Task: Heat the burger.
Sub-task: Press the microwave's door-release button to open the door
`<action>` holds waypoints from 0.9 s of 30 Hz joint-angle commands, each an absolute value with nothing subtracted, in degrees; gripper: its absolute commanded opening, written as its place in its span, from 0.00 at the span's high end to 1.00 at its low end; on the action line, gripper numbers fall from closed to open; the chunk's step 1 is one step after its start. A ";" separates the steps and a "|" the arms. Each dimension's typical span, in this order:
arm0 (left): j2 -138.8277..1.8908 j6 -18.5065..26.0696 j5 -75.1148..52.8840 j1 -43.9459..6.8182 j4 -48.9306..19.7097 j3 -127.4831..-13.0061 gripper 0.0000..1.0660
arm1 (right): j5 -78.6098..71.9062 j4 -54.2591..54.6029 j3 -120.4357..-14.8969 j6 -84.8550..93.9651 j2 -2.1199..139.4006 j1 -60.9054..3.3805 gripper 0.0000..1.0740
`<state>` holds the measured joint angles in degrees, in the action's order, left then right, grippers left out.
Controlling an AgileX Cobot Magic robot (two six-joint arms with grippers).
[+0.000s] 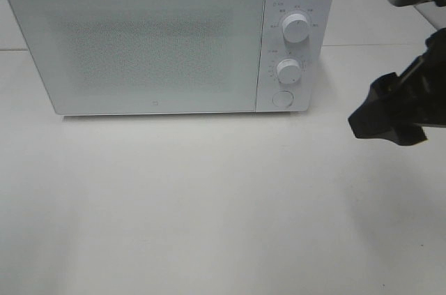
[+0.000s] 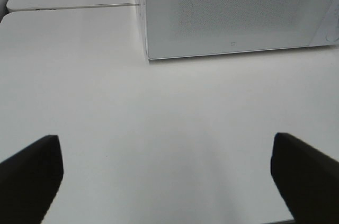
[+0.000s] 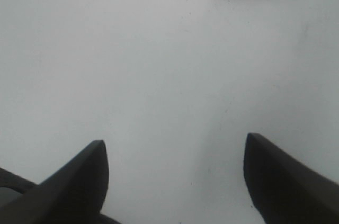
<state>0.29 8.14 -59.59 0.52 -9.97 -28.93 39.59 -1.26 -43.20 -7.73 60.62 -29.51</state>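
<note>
The white table [image 1: 209,225] fills the high view and lies bare from its centre down to 6 o'clock, giving both arms wide room to move. The white microwave [image 1: 167,37] stands at 12 o'clock with its door [image 1: 139,44] shut flush. The door faces the arms, probably so they can reach it head-on. Its speckled panel hides the inside.

The burger shows in no view, so whether it sits inside or off camera cannot be told.

The right gripper [image 1: 387,117] hangs at 3 o'clock, clear of the microwave's right edge, its jaws spread and empty. The left gripper [image 2: 165,138], seen only by its own camera, is also spread wide over bare table and faces the door's lower left corner.

On the control strip sit the upper knob [image 1: 296,28], the lower knob [image 1: 288,70] and the round button [image 1: 281,97], nearest the right gripper.
</note>
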 commanded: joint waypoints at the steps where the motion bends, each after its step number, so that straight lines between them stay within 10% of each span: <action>1: 1.32 7.96 -59.07 0.69 -10.03 -28.99 0.06 | 43.32 -1.66 -43.49 -8.14 56.67 -29.05 0.35; 17: 1.32 7.96 -59.07 0.69 -10.03 -28.99 0.06 | 51.62 -3.21 -41.08 -7.05 36.90 -29.22 0.35; 27: 1.32 7.96 -59.07 0.69 -10.03 -28.99 0.06 | 53.92 -4.07 -31.23 -7.05 19.19 -12.66 0.35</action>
<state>0.29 8.14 -59.59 0.52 -9.97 -28.93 53.23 -3.67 -32.89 -7.51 22.80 -16.84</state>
